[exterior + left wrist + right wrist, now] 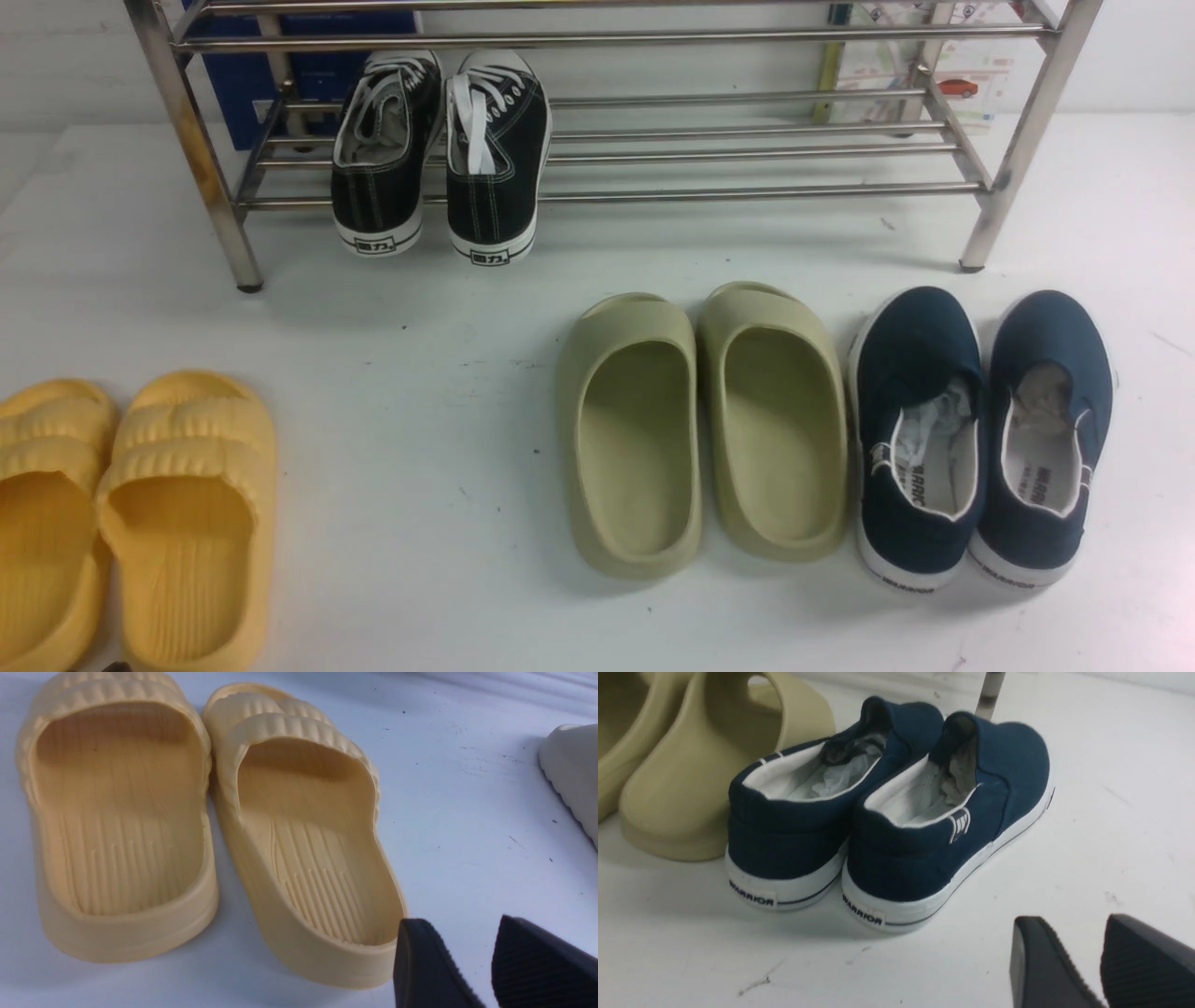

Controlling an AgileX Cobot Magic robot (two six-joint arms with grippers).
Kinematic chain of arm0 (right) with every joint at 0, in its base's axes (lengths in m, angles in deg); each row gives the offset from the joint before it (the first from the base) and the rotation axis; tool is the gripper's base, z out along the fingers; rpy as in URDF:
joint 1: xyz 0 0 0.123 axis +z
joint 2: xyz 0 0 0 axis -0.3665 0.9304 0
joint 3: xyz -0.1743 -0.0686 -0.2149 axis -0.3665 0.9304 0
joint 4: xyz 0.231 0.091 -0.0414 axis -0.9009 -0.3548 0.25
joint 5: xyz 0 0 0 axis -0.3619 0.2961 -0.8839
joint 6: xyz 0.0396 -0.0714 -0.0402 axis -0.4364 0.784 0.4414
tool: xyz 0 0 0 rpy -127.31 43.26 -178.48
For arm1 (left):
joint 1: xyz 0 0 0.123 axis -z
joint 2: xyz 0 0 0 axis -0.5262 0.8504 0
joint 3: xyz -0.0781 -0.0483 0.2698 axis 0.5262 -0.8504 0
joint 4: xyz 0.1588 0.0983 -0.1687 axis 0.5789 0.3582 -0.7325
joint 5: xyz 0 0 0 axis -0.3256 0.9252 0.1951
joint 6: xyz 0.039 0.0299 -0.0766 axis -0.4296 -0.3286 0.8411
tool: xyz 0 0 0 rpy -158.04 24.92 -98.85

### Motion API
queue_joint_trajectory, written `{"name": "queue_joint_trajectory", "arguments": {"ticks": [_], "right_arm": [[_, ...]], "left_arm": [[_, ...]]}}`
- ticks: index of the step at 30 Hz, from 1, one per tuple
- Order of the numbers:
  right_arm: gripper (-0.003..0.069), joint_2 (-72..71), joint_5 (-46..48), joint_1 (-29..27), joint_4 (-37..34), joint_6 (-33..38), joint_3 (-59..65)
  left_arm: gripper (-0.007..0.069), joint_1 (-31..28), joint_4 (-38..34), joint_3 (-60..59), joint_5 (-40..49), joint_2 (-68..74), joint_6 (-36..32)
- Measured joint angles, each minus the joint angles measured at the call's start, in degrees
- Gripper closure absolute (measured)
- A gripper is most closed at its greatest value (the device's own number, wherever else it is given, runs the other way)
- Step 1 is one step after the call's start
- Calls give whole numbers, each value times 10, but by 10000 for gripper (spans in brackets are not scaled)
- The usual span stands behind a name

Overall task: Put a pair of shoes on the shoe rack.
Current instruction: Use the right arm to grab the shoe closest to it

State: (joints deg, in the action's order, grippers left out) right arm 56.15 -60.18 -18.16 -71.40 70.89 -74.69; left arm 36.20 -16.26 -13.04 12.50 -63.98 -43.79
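1. the left arm's fingers [425, 966], black with ribbed pads, stand apart with a clear gap and hold nothing. they sit just beside the heel of one of two yellow ribbed foam slides [299, 844]; contact cannot be determined.
2. the right arm's fingers [1045, 966] are likewise spread apart and hold nothing. they stand near the heels of the pair of navy-blue canvas slip-on shoes [896, 826], apart from them.
3. the yellow slides lie side by side at the near left of the white desk [420, 392].
4. two olive-green foam slides [630, 439] lie side by side further back, right of centre, heels toward the robot.
5. the navy-blue shoes rest on the desk to the right of the olive-green slides, side by side, heels toward the robot, toes toward the rack. the left shoe lies just beside the nearer olive-green slide. crumpled white paper fills both. neither shoe is on the rack.
6. the silver metal-tube shoe rack [747, 195] stands at the far side of the desk. the navy-blue shoes lie in front of its right front leg.
7. two black canvas lace-up sneakers [387, 159] with white laces rest on the left part of the lower shelf, heels overhanging the front bar.
8. a blue box [243, 93] stands behind the rack at the left.
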Motion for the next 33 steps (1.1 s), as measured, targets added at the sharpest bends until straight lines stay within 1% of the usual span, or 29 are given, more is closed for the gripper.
{"name": "queue_joint_trajectory", "arguments": {"ticks": [2, 3, 5, 10, 12, 13, 14, 16, 18, 19, 20, 22, 23, 25, 26, 28, 29, 30, 31, 32, 33], "right_arm": [[420, 0, -60, 0, 12, 0, 0], [420, 0, -65, 0, 14, 0, 0], [420, 0, -122, 0, 28, 0, 0], [420, 0, -176, 0, 36, -2, 0], [420, 0, -219, 0, 36, -22, 0], [420, 0, -223, 0, 36, -26, 0], [420, 0, -271, 0, 32, -66, 0], [420, 0, -340, 0, 29, -123, 0], [420, 0, -406, 0, 28, -170, 0], [420, 0, -424, 0, 28, -180, 0], [420, 0, -486, 0, 24, -217, -2], [420, 0, -515, 0, 18, -252, -21], [420, 0, -515, 0, 18, -252, -24], [420, 9, -476, 0, 10, -295, -93], [420, 18, -439, 0, 8, -314, -122], [420, 60, -331, 0, 8, -342, -206], [420, 60, -320, 0, 8, -344, -206], [420, 107, -223, 0, 8, -354, -273], [420, 113, -212, 0, 8, -354, -280], [420, 167, -133, 0, 11, -356, -332], [420, 173, -115, 0, 12, -356, -337]], "left_arm": [[386, 0, 0, 0, 0, 0, 0], [386, 0, 0, 0, 0, 0, 0], [386, 0, 0, 0, 0, 0, 0], [386, 0, 0, 0, 0, 0, 0], [386, 0, 0, 0, 0, 0, 0], [386, 0, 0, 0, 0, 0, 0], [386, 0, 0, 0, 0, 0, 0], [386, 0, 0, 0, 0, 0, 0], [386, 0, 0, 0, 0, 0, 0], [386, 0, 0, 0, 0, 0, 0], [386, 0, -1, 0, 0, 0, 0], [386, 0, -1, 0, 0, 0, 0], [386, 0, -1, 0, 0, 0, 0], [386, 0, -1, 0, 0, 0, 0], [386, 0, -1, 0, 0, 0, 0], [386, 0, -1, 0, 0, 0, 0], [386, 0, -1, 0, 0, 0, 0], [386, 0, -1, 0, 0, 0, 0], [386, 0, -1, 0, 0, 0, 0], [386, 0, -1, 0, 0, 0, 0], [386, 0, -1, 0, 0, 0, 0]]}}
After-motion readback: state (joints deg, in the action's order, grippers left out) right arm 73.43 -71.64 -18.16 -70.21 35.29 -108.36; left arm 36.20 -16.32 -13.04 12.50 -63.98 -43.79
